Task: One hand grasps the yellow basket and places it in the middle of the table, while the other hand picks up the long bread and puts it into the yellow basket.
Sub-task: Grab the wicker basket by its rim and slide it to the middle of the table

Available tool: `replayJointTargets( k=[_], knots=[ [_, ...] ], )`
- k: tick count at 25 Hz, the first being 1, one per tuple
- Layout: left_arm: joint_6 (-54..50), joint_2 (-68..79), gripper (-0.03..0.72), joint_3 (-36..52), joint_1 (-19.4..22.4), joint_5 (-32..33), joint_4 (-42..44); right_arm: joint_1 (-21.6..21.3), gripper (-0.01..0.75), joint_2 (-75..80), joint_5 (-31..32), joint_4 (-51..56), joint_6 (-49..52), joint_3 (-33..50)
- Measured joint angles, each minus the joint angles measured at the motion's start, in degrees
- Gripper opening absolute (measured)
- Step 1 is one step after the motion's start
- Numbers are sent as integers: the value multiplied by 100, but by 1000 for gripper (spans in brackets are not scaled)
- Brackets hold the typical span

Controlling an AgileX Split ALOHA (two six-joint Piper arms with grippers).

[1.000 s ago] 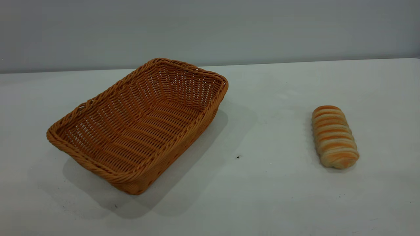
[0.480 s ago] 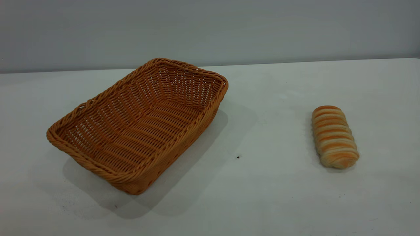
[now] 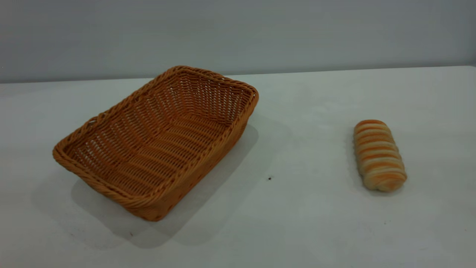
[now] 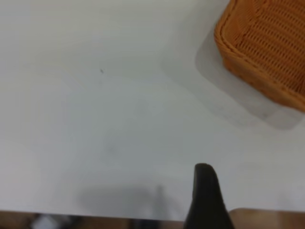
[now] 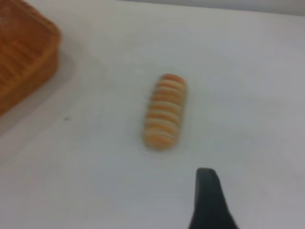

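Observation:
The yellow basket sits empty on the white table, left of the middle, turned at an angle. The long bread lies on the table at the right, well apart from the basket. Neither gripper shows in the exterior view. In the left wrist view my left gripper is only a black tip above bare table, with a corner of the basket some way off. In the right wrist view my right gripper is a black tip a little short of the bread, not touching it; a basket corner shows farther off.
A tiny dark speck lies on the table between basket and bread. A grey wall stands behind the table's far edge. In the left wrist view the table's edge runs close by the gripper.

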Motion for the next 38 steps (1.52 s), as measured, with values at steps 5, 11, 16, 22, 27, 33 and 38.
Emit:
replayJointTargets(
  k=[5, 11, 16, 22, 27, 33, 38],
  knots=[
    [-629, 1539, 563, 0, 0, -744, -617, 0, 538, 1719, -916, 1958, -1914, -28],
    [-527, 3593, 563, -30, 0, -1924, -1705, 782, 538, 3437, -1403, 4517, -4360, -351],
    [-272, 5251, 558, -36, -35, -2655, -2596, 1606, 538, 4604, -1716, 5795, -5565, -818],
    [-224, 6370, 545, -63, -521, -3684, -3451, 1765, 538, 5283, -1761, 6347, -6209, -1042],
    [-216, 6909, 544, -88, -909, -4312, -3941, 1765, 538, 5370, -1780, 6394, -6307, -1044],
    [-216, 7571, 538, -95, -1272, -5157, -4653, 1765, 538, 5370, -1780, 6415, -6314, -1044],
    [-235, 7973, 419, -122, -1391, -5607, -4978, 1765, 537, 5370, -1780, 6415, -6319, -1044]
  ],
)
